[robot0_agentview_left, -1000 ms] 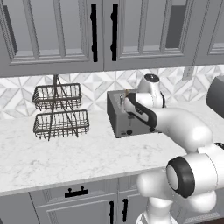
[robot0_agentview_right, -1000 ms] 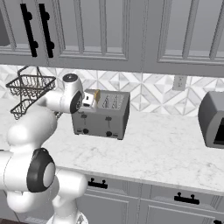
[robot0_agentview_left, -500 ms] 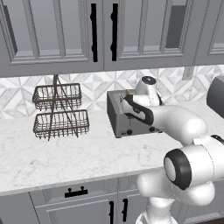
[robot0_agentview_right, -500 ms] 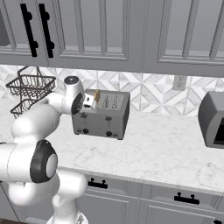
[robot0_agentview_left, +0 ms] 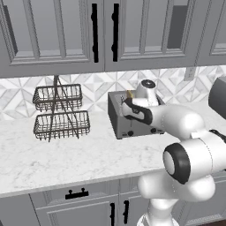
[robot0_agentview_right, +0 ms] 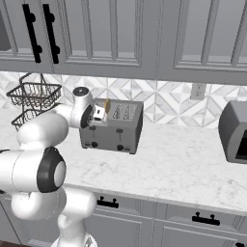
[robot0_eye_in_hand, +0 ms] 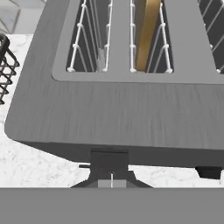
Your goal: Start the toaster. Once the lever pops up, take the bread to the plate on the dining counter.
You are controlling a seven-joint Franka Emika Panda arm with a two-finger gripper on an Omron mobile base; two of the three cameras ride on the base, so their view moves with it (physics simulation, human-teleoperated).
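A: Where did the toaster (robot0_agentview_left: 132, 117) stand?

B: On the grey-veined marble counter (robot0_agentview_left: 66, 154), against the patterned backsplash, with the two-tier wire basket (robot0_agentview_left: 59, 112) well apart on its left and a dark grey appliance (robot0_agentview_right: 235, 131) far off to the right.

A: And the bread (robot0_eye_in_hand: 148, 33)?

B: Upright in one of the toaster's slots, a golden-brown slice between the white wire guides (in the right base view only its top edge (robot0_agentview_right: 106, 104) peeked above the toaster's left end). The slot beside it held no slice.

A: What about the claw?

B: The gripper (robot0_eye_in_hand: 110, 178) hung at the toaster's near left end, its fingers pressed together, pinching nothing. In the hand view the tips sat just under the dark lever (robot0_eye_in_hand: 109, 158) on the toaster's end face; whether they touched it I couldn't tell.

A: The knobs?

B: Small black ones low on the toaster's front (robot0_agentview_right: 93, 144).
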